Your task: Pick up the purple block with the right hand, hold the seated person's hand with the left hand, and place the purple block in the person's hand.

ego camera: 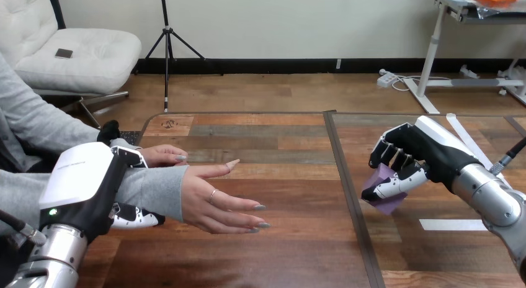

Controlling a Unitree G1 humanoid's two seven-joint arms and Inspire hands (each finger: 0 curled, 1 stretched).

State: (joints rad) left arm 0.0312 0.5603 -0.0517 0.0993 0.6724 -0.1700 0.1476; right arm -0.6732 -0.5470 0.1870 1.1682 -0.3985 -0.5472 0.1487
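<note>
Clasping the purple block in its curled fingers over the desk, the robot's right hand hangs well to the right of the person's hand, which waits open while the left hand grips its sleeved wrist.

Wooden table, dark seam down its middle, white tape strip at right, slanted white strip farther back.

purple block: mostly hidden by right hand, at 3 o'clock.
person's wrist: I lose it under left hand, 8 o'clock.
</note>
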